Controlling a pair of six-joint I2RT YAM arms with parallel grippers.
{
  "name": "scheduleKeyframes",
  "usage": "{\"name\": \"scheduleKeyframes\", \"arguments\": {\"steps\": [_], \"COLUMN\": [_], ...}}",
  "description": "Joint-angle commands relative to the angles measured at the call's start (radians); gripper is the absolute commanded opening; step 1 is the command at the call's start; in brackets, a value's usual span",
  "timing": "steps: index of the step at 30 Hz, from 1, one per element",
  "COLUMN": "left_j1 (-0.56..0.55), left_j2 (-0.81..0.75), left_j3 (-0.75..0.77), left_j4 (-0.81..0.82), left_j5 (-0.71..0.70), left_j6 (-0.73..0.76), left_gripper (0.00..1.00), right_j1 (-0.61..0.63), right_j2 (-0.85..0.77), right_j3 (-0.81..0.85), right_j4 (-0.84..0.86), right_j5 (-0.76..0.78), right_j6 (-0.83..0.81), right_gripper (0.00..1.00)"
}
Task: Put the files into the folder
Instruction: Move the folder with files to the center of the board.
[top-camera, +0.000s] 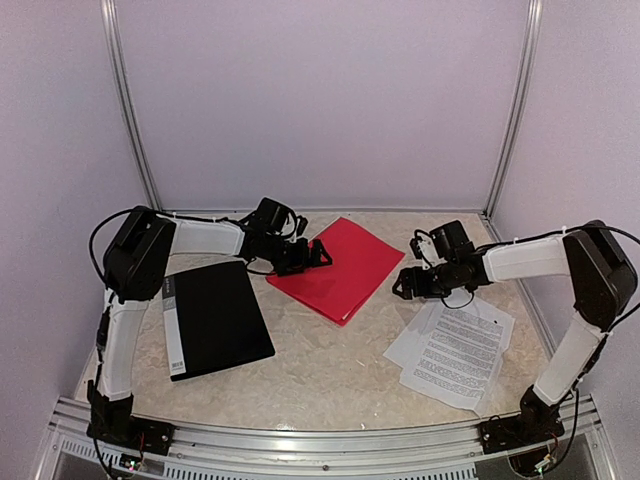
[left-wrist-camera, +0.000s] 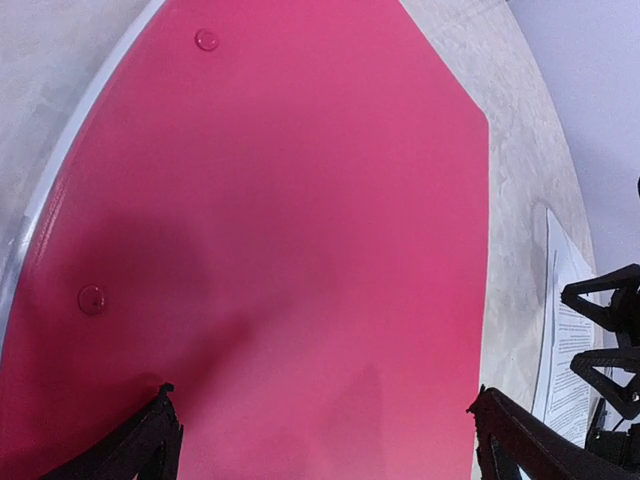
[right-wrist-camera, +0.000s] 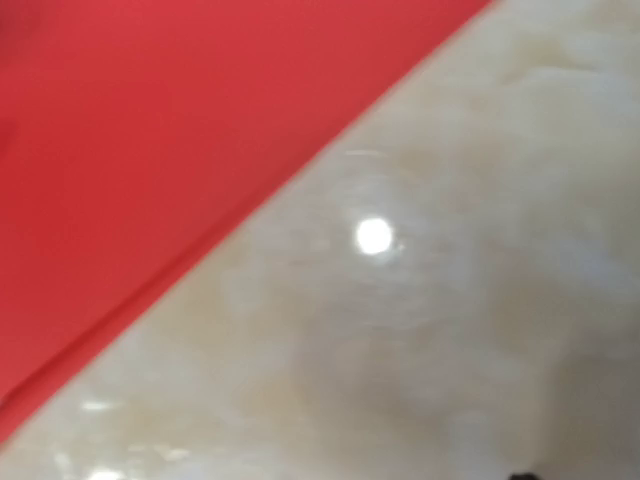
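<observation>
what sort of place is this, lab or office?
Probably a lab robot cell: white enclosure walls on aluminium frame posts, two arms bolted to a marble-look table, red folder and papers.

Red folder (left-wrist-camera: 300, 250) filling the space between and ahead of wide-spread left gripper (left-wrist-camera: 322, 392) fingers (left-wrist-camera: 150, 440), printed files (left-wrist-camera: 562, 340) outside the right-side finger

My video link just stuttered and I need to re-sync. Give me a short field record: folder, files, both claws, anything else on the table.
folder: red plastic folder, flat at the table's middle, looks shut
files: white printed paper sheets, loose pile right of the folder, outside it
left claw: open, empty, over the folder's left corner; contact unclear
right claw: open, empty, between folder and sheets
other: black rectangular binder, flat, left of the folder
surface: beige marbled table
</observation>
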Motion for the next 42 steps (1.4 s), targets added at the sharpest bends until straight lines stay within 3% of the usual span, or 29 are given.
{"name": "scheduleKeyframes", "arguments": {"steps": [1,11,18,24,28,33,42], "left_j1": [-0.010,-0.032,-0.050,-0.059,-0.060,-0.060,-0.072], "left_j2": [-0.053,-0.521,-0.870,-1.098,-1.162,-1.143,-1.038], "left_j3": [-0.132,-0.588,-0.825,-0.906,-0.927,-0.907,-0.851], "left_j4": [-0.027,0.173,0.052,-0.086,-0.148,-0.278,-0.394], "left_j5": [-0.021,-0.159,-0.353,-0.455,-0.489,-0.533,-0.473], "left_j6": [0.018,0.002,-0.096,-0.131,-0.143,-0.191,-0.183], "left_gripper": [0.99,0.99,0.99,0.99,0.99,0.99,0.99], "right_j1": [0.076,0.273,0.407,0.470,0.491,0.484,0.343], "right_j2": [-0.022,0.108,0.282,0.448,0.557,0.623,0.642], "right_j3": [0.048,0.258,0.479,0.667,0.778,0.859,0.869], "right_j4": [-0.019,-0.093,-0.228,-0.299,-0.357,-0.427,-0.421], "right_j5": [-0.008,0.079,0.227,0.289,0.377,0.494,0.520], "right_j6": [-0.037,-0.199,-0.318,-0.377,-0.402,-0.360,-0.281], "right_gripper": [0.78,0.75,0.72,0.80,0.82,0.76,0.70]}}
